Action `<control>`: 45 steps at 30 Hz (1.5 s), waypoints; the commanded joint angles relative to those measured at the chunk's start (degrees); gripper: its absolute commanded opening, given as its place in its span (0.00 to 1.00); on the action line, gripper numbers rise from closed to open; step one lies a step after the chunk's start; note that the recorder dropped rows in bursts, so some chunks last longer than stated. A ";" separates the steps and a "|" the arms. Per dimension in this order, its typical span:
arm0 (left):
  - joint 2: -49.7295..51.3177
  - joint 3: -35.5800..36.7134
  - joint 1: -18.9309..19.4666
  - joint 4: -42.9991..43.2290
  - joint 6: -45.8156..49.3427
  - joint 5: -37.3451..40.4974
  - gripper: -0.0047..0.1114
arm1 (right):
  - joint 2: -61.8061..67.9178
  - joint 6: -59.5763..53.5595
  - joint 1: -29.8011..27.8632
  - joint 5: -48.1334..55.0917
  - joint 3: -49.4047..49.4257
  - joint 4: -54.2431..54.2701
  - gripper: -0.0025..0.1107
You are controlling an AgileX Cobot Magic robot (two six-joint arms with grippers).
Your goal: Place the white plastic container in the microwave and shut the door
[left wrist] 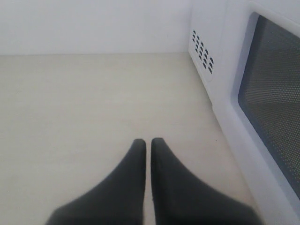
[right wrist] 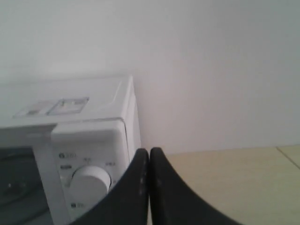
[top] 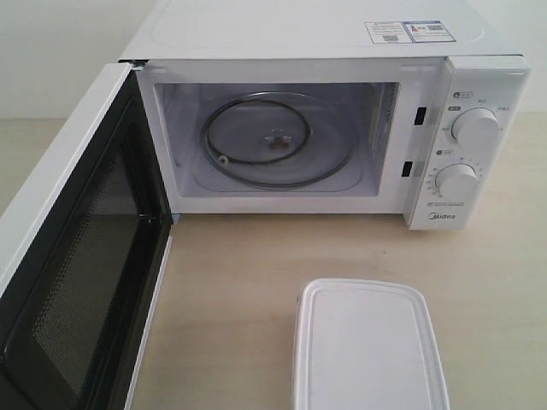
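The white plastic container (top: pixel 367 346) lies on the table in front of the microwave (top: pixel 342 128), lid up, near the bottom edge of the exterior view. The microwave's door (top: pixel 77 265) stands wide open to the left, black mesh inner face showing, with the glass turntable (top: pixel 273 141) bare inside. Neither arm shows in the exterior view. My left gripper (left wrist: pixel 148 140) is shut with nothing in it, over bare table beside the outer face of the door (left wrist: pixel 274 108). My right gripper (right wrist: pixel 149 151) is shut and empty, raised beside the microwave's dial panel (right wrist: pixel 91 183).
Two round dials (top: pixel 474 128) sit on the microwave's right panel, stickers (top: pixel 408 32) on its top. A white wall stands behind. Light wooden table (top: pixel 231 299) stretches between the open door and the container, and to the microwave's right (right wrist: pixel 234 183).
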 commanded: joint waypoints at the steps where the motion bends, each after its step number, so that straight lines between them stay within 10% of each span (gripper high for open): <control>1: -0.13 0.23 0.12 0.04 0.12 -0.15 0.08 | 11.80 7.17 -0.38 -6.61 -0.34 -11.56 0.02; 17: -0.13 0.23 0.12 0.04 0.12 -0.15 0.08 | 50.29 18.88 -0.38 -41.86 1.94 -40.64 0.02; 45: -0.13 0.23 0.12 0.04 0.12 -0.15 0.08 | 55.18 11.32 -0.38 -41.06 13.75 -36.01 0.02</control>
